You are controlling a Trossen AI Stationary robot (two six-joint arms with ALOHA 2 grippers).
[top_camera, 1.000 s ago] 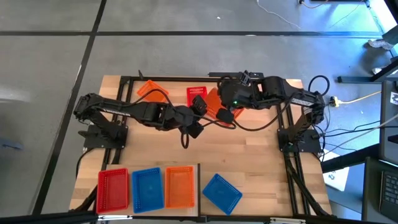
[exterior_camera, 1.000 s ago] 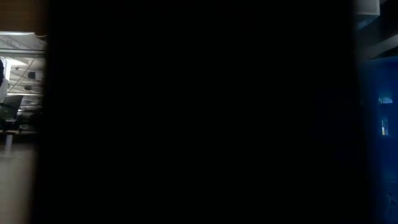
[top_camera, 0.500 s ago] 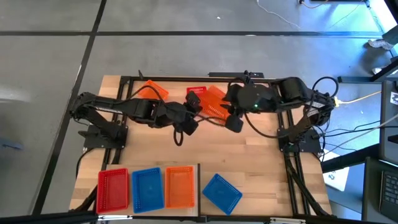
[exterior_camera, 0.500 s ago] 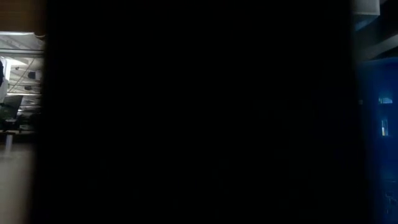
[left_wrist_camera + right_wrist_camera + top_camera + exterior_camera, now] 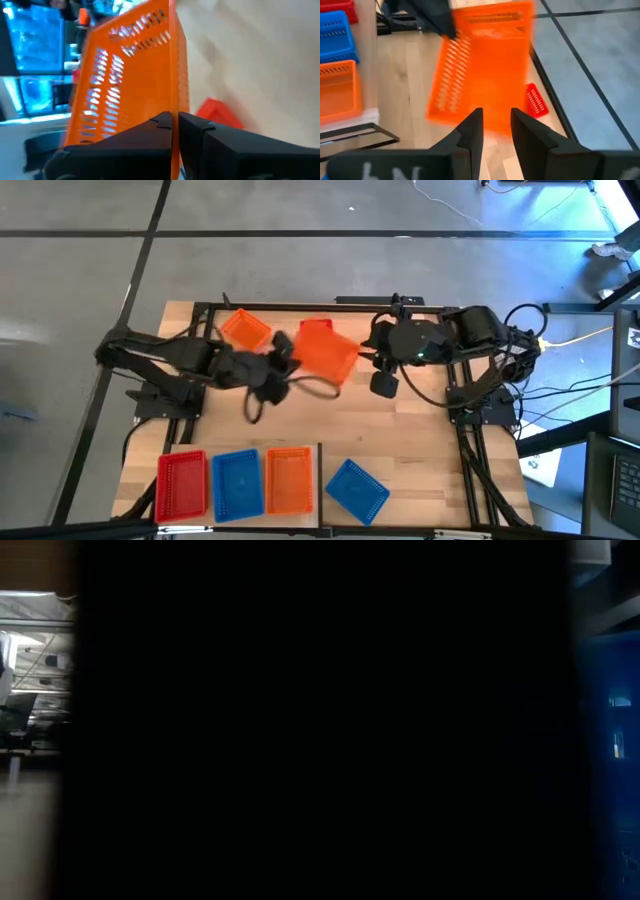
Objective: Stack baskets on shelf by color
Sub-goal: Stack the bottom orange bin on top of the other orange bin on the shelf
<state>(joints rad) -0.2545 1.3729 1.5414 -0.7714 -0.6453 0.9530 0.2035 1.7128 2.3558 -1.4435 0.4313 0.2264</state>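
The left claw (image 5: 175,125) is closed on the wall of an orange basket (image 5: 325,348), with one dark finger (image 5: 150,131) on each side of the thin plastic edge. In the high view this held basket hangs tilted above the far middle of the counter (image 5: 420,450), between the two arms. The left wrist view shows its slotted side running away from the fingers.

The right claw (image 5: 496,125) stands apart from the held basket, just beside it on the right-hand side of the counter. Its fingers are parted with nothing between them (the right wrist view shows the orange basket beyond the fingertips, not gripped).

A second orange basket (image 5: 245,330) lies near the far edge of the counter, left of the held one. A red basket (image 5: 537,100) lies on the counter behind the held one.

At the near edge, the shelf (image 5: 240,448) carries three baskets in a row:
- a red basket (image 5: 181,483) at the left;
- a blue basket (image 5: 236,481) in the middle;
- an orange basket (image 5: 289,479) at the right.

Another blue basket (image 5: 356,489) sits turned at an angle on the counter, just right of the shelf.

The low view is almost wholly dark and shows none of these items.
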